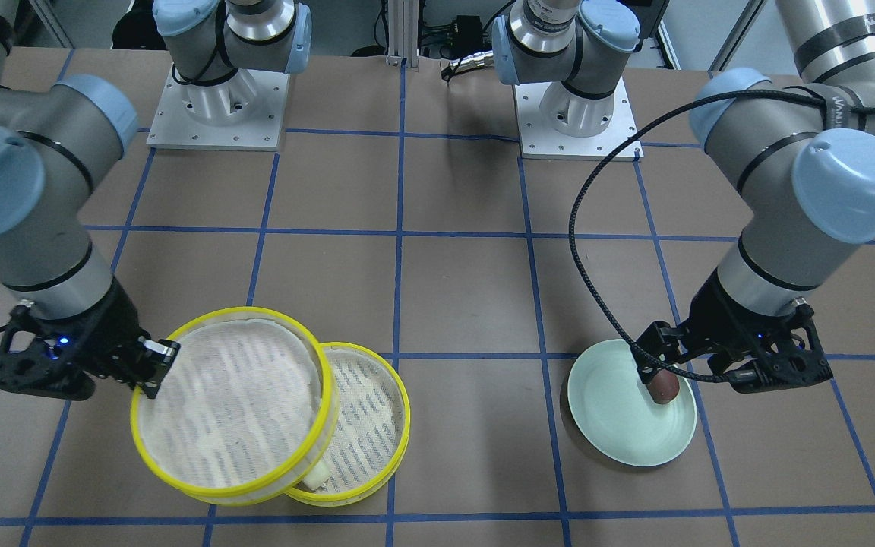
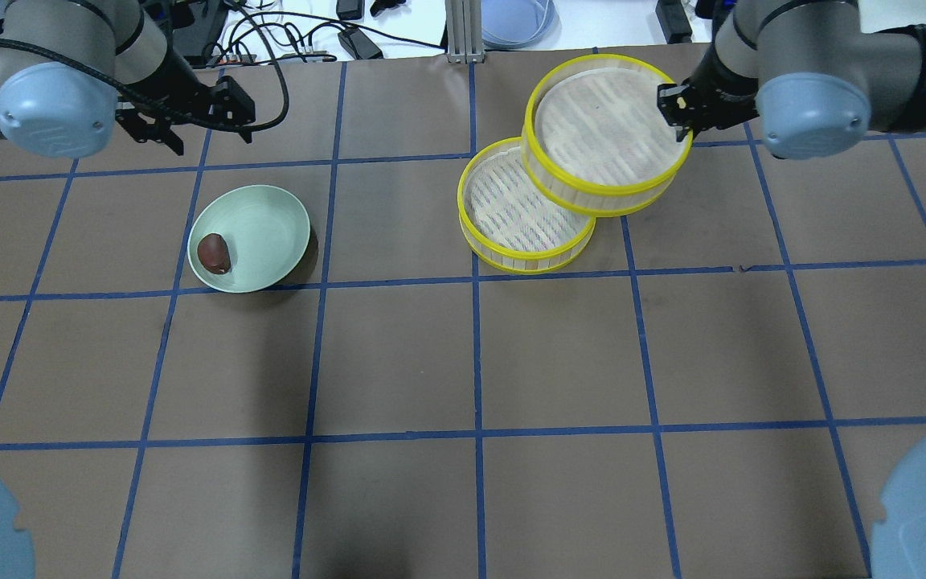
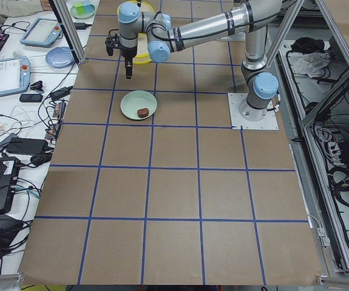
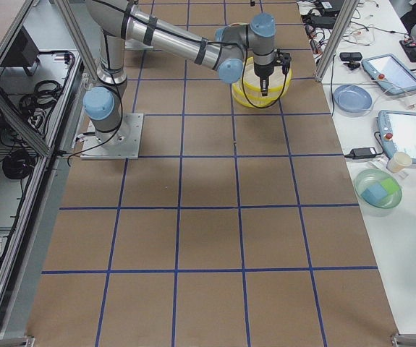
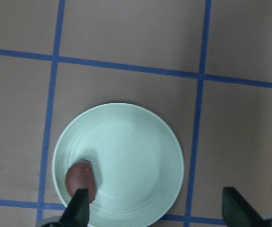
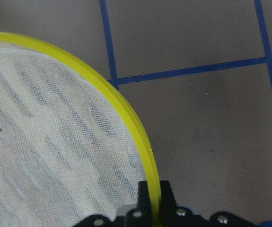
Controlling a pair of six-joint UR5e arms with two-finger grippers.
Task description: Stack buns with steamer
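Note:
The upper steamer tier [image 1: 229, 403], yellow-rimmed with a white liner, hangs tilted over the lower tier [image 1: 369, 448]. My right gripper [image 1: 155, 372] is shut on its rim, as the right wrist view [image 6: 151, 201] shows. The cream bun [image 1: 318, 476] lies in the lower tier, partly hidden under the upper one. The dark reddish-brown bun [image 1: 665, 387] sits on the pale green plate [image 1: 620, 425]. My left gripper [image 5: 157, 213] is open and empty above the plate's edge by that bun [image 5: 81, 179]. In the overhead view the tiers [image 2: 608, 121] [image 2: 511, 217] are just right of centre and the plate [image 2: 262, 233] at the left.
The two arm bases [image 1: 217, 114] [image 1: 578, 114] stand at the robot's side of the table. A black cable [image 1: 582, 251] loops from the left wrist over the table. Blue tape lines grid the brown tabletop. Cables and a blue bowl [image 2: 515, 20] lie beyond the far edge.

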